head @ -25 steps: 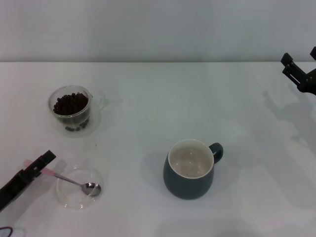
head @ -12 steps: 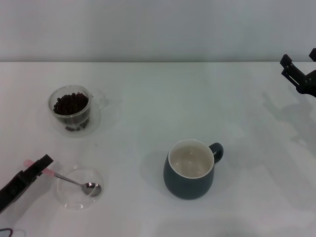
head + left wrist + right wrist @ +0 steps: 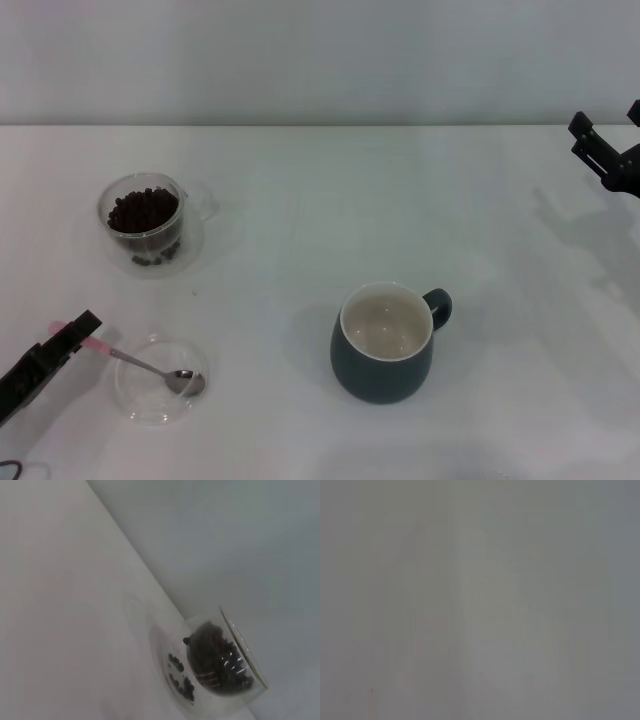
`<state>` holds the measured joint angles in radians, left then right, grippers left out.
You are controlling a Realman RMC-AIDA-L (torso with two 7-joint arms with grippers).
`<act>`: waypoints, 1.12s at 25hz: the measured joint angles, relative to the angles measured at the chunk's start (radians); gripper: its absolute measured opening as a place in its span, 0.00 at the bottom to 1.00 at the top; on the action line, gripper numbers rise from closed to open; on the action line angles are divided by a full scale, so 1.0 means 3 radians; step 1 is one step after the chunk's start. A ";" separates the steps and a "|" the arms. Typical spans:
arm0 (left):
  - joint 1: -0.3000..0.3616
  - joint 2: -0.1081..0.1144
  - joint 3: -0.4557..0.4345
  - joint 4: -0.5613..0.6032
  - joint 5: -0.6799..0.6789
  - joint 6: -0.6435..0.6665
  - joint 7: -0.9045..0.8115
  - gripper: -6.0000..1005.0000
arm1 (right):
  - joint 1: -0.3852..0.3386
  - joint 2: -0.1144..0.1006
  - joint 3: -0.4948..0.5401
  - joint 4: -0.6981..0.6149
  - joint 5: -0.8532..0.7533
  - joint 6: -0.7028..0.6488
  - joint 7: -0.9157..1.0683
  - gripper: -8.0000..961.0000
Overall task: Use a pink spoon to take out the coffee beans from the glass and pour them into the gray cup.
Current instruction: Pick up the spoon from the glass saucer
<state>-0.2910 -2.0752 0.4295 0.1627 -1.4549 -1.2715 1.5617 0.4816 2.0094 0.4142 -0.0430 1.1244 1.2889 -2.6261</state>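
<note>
Gray cup on white table

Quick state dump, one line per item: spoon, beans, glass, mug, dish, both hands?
pink spoon: lying with its bowl in the dish, handle out over the rim, not lifted.
coffee beans: all in the glass.
glass: upright, holding beans.
gray cup: upright, no beans inside.
glass dish: holds only the spoon's bowl.
left hand: at the spoon handle's tip.
right hand: far right, idle.
</note>
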 joint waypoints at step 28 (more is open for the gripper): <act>-0.0021 0.0006 0.0020 0.0000 -0.0043 0.0011 -0.0053 0.23 | -0.0020 0.0000 0.0000 0.0003 0.0031 -0.0001 0.0000 0.91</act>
<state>-0.2972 -2.0735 0.4357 0.1626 -1.4677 -1.2682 1.5459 0.4757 2.0095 0.4142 -0.0422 1.1337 1.2885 -2.6261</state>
